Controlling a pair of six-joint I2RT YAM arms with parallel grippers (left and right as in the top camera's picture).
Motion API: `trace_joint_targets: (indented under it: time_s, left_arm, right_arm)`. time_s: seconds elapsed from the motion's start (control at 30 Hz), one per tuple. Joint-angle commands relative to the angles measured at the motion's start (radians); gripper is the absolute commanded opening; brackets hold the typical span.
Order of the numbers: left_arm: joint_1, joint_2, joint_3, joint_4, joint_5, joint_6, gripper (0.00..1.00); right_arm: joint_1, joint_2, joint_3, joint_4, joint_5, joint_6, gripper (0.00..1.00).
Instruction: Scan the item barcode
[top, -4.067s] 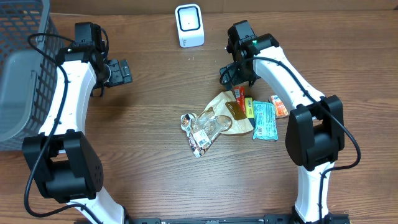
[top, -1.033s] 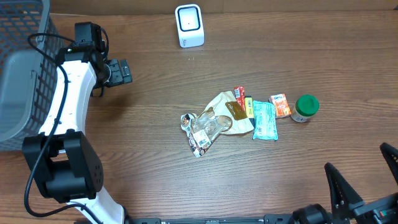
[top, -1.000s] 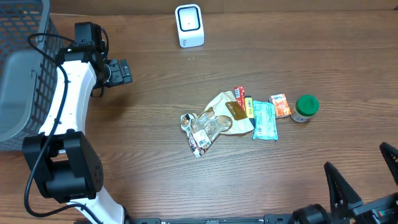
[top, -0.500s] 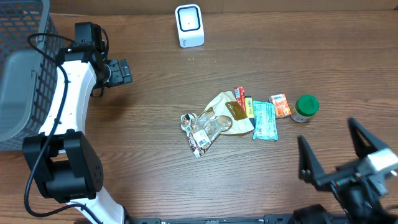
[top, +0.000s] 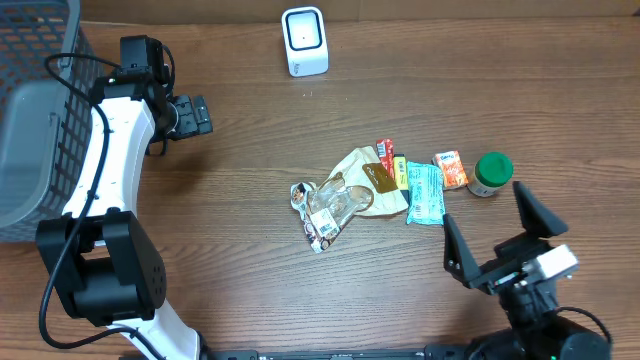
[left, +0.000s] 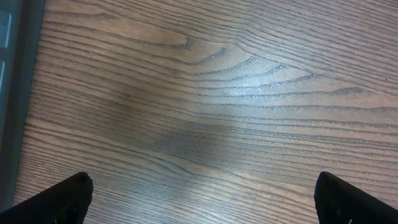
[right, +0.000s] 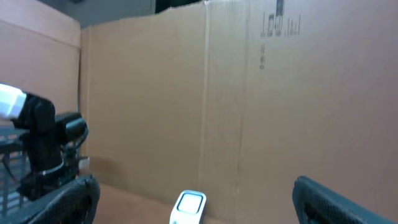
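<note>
Lying crinkled, colourful packets (top: 424, 195) cluster; left gripper (top: 199, 115) and right gripper (top: 494, 232) gape empty.

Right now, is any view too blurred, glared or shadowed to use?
Overhead: sharp and evenly lit, the white scanner slightly bright. Left wrist: crisp grain, a soft shadow across the table. Right wrist: soft and hazy, print on the cardboard wall unreadable.

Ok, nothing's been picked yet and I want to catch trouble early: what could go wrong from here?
1. The jar stands far below the open right gripper; a careless move could tip it.
2. The packets lie bunched and overlapping, so a grab may take two or scatter them.
3. The scanner stands far from them; a loosely held item could drop on the way.
</note>
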Motion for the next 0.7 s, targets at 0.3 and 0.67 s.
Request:
trace_joint_targets:
  time_s: [0.3,0.67]
  left_arm:
    - [-0.002,0.011,0.016,0.003,-0.005,0.018,1.00]
    - [-0.002,0.011,0.016,0.003,-0.005,0.018,1.00]
  right_arm:
    - [-0.003,-0.051,-0.294,0.246,-0.005,0.012,1.00]
    - [-0.003,-0.051,-0.290,-0.130,-0.006,0.016,1.00]
